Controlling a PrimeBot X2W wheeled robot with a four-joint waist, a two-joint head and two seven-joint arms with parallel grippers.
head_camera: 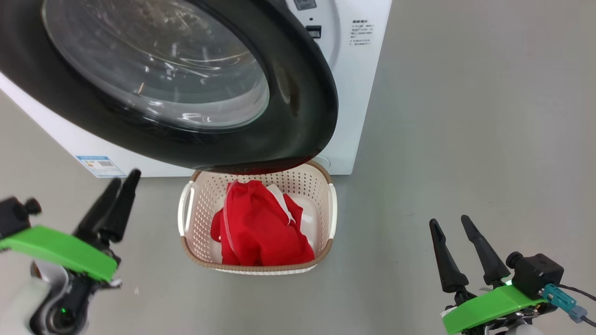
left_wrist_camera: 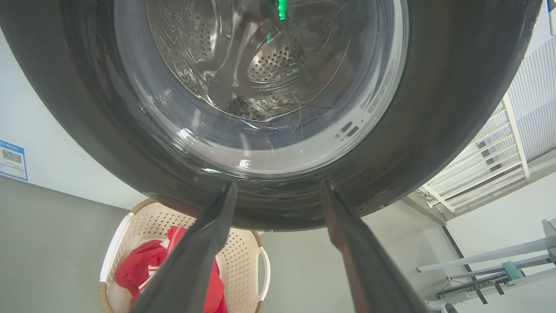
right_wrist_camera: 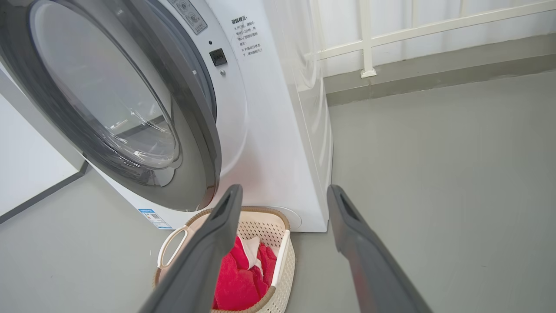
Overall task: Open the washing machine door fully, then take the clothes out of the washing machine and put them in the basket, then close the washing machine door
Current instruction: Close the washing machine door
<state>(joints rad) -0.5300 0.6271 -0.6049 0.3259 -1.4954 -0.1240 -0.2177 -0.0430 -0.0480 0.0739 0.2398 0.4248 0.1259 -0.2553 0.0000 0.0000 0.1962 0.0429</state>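
Note:
The washing machine [head_camera: 358,70] is a white front-loader. Its door [head_camera: 298,93], a black ring around bulging glass, stands partly swung out, its lower edge over the basket's back rim. The cream basket [head_camera: 256,269] sits on the floor in front, with the red clothes [head_camera: 260,223] heaped inside. My left gripper [head_camera: 125,177] hovers at the lower left of the basket, open and empty. In the left wrist view the left gripper [left_wrist_camera: 278,184] points up at the door [left_wrist_camera: 434,108], above the basket [left_wrist_camera: 243,256] and clothes [left_wrist_camera: 139,265]. My right gripper [head_camera: 449,222] is open and empty, right of the basket.
A small blue label [head_camera: 100,165] marks the machine's lower left corner. Bare grey floor [head_camera: 465,116] stretches to the right of the machine. A white railing [right_wrist_camera: 369,39] runs along the wall behind it.

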